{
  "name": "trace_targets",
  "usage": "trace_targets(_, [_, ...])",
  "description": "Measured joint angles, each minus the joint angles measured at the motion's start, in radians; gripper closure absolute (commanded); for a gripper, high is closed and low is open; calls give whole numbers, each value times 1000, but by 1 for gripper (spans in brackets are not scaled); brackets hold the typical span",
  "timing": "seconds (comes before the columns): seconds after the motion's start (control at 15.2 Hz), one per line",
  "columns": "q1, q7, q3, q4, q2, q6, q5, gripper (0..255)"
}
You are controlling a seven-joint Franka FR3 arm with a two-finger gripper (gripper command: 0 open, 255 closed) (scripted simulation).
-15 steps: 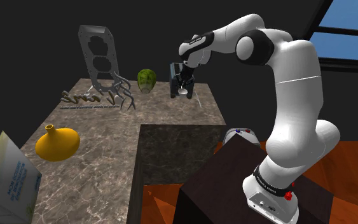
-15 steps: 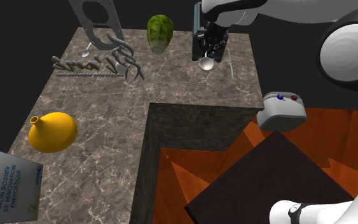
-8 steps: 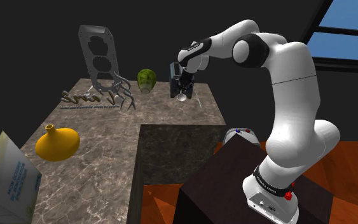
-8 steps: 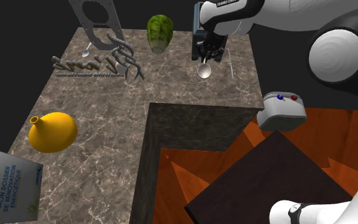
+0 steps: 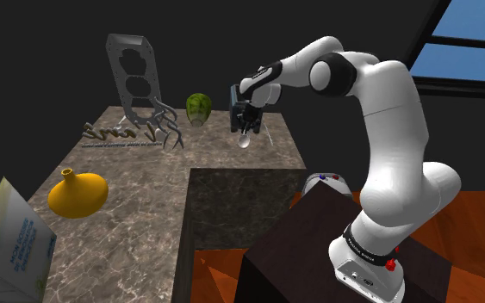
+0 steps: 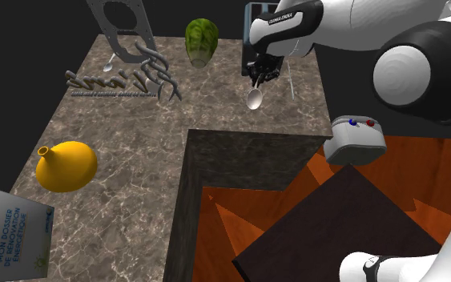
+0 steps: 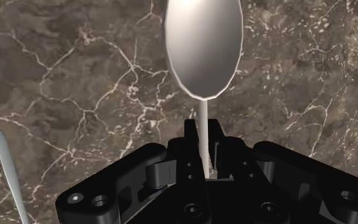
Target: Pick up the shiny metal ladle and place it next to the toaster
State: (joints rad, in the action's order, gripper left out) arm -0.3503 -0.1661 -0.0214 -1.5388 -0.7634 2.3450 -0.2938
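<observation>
Ladle [image 7: 203, 44] locked in the gripper [image 7: 203, 140], which is pinched tight on the thin handle, bowl dangling above the marble counter [image 5: 146, 189]. It looks like the carry-and-place step. The ladle hangs near the counter's far right corner in the shoulder view, just in front of the dark toaster [image 5: 233, 108]. Next call is to lower until the bowl rests beside the toaster, then release. The arm [image 5: 387, 112] arches high from the stand [image 5: 301, 250], wrist bent down, hand pointing at the stone.
</observation>
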Motion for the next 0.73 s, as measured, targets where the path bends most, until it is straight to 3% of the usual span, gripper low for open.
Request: trace_targets(0.73, [-4, 23, -10, 31, -110, 77, -11, 255])
